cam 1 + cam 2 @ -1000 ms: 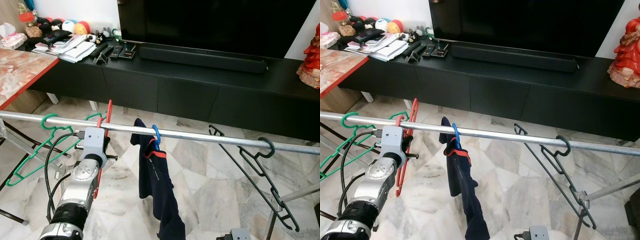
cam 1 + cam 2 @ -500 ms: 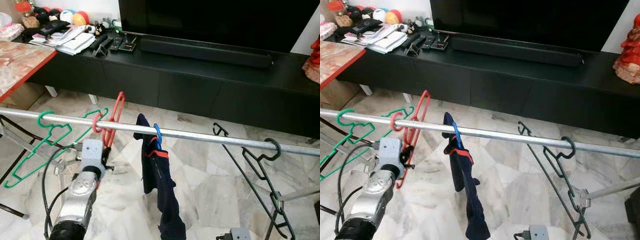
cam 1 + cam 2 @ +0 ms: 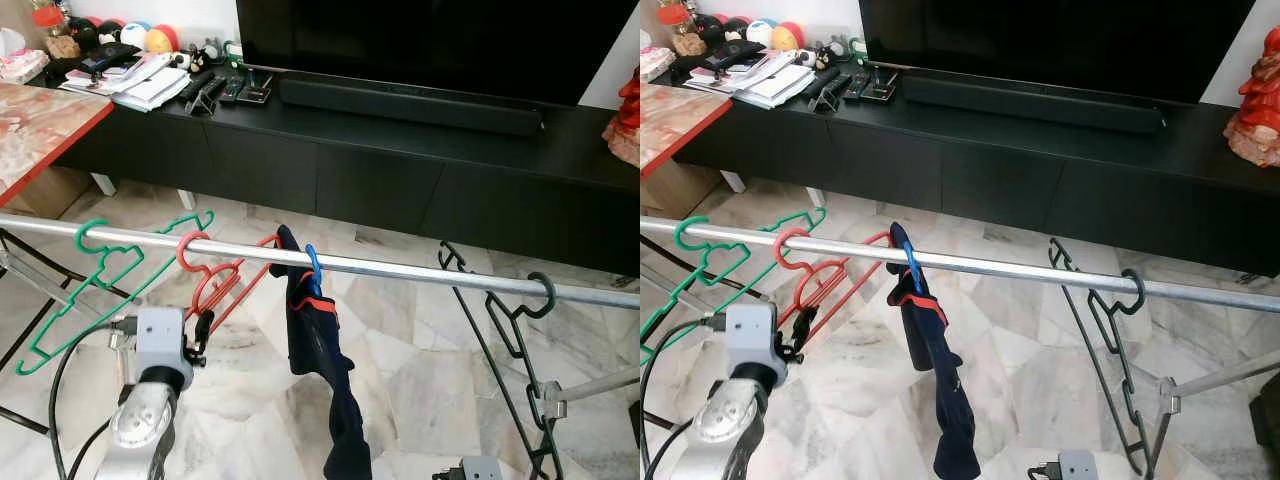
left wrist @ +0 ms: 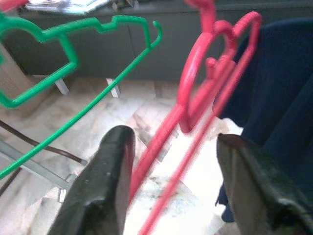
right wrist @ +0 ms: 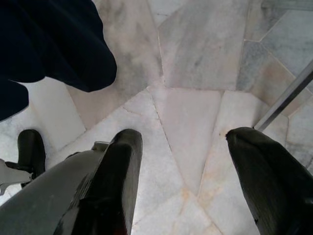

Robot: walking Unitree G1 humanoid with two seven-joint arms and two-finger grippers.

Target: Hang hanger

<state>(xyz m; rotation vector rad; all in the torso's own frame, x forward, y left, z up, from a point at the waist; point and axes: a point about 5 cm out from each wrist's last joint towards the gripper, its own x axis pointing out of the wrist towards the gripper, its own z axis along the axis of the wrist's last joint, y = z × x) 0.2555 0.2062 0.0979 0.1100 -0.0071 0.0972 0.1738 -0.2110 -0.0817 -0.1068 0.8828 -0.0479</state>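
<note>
Marble floor (image 3: 420, 370) spreads under a steel rail (image 3: 420, 273) that runs across in front of a black TV cabinet (image 3: 380, 180). On the rail hang a green hanger (image 3: 105, 275), a red hanger (image 3: 215, 280), a blue hanger carrying a navy garment (image 3: 320, 350) and a dark hanger (image 3: 505, 330). The red hanger's hook sits over the rail between the green one and the garment. The left tool (image 4: 171, 191) is just below it, fingers (image 4: 105, 186) spread, with the hanger's red bars passing between them. The right tool (image 5: 186, 181) hangs low over the floor, also spread wide and holding nothing.
</note>
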